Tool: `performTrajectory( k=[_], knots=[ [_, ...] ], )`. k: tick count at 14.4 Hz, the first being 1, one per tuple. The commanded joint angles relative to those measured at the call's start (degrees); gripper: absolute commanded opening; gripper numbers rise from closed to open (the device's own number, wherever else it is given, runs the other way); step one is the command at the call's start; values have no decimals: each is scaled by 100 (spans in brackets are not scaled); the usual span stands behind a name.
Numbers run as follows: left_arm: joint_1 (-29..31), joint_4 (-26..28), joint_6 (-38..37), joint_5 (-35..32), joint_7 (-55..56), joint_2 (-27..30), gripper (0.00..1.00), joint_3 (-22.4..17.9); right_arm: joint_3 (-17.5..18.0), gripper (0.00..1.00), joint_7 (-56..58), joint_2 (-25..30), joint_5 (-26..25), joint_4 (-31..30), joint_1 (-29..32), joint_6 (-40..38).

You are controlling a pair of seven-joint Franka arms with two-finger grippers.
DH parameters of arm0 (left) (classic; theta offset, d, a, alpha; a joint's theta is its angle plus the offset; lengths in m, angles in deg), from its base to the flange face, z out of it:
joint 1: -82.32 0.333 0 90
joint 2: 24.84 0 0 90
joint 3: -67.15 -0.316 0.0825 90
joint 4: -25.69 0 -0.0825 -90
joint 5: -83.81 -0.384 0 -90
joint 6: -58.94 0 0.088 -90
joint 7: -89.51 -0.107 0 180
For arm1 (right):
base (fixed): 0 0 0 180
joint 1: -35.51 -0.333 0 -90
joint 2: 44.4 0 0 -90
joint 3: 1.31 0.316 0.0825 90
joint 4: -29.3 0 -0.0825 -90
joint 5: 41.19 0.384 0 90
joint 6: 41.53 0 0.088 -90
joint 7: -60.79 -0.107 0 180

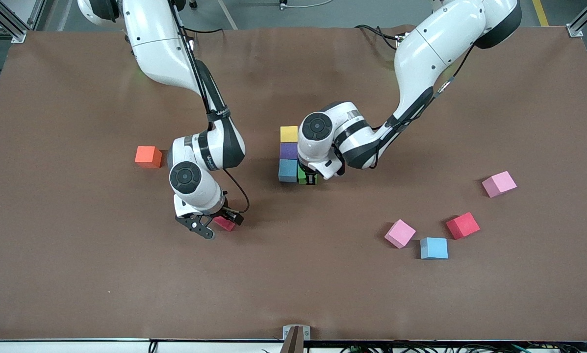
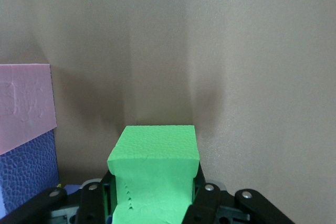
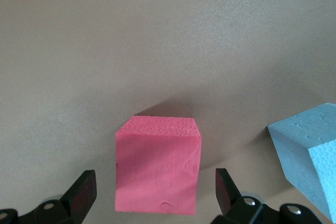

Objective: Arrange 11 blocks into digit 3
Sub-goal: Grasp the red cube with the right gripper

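Observation:
A column of blocks stands mid-table: yellow (image 1: 289, 133), purple (image 1: 289, 151), then light blue (image 1: 288, 170) nearest the front camera. My left gripper (image 1: 309, 177) is shut on the green block (image 1: 305, 176), held low against the light blue block on the side toward the left arm's end. The left wrist view shows the green block (image 2: 155, 156) squeezed in the left gripper (image 2: 155, 192), with a neighbouring block (image 2: 29, 174) beside it. My right gripper (image 1: 218, 223) hangs open around a red block (image 1: 224, 224). In the right wrist view this red block (image 3: 157, 166) lies between the spread fingers (image 3: 84, 190).
Loose blocks lie toward the left arm's end: pink (image 1: 499, 184), pink (image 1: 400, 233), red (image 1: 463, 225) and light blue (image 1: 434, 248). An orange cube (image 1: 148, 156) sits toward the right arm's end. A light blue block (image 3: 310, 156) lies beside the red one.

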Motion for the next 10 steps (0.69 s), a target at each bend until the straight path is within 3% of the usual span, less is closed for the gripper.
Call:
performTrajectory(
  k=[1, 10],
  knots=[
    [-56, 20, 76, -136, 189, 12, 17, -44, 64, 100, -32, 48, 130, -71, 115, 74],
    [-65, 64, 76, -136, 259, 30, 17, -44, 64, 97, -49, -84, 121, -62, 177, 241]
  ],
)
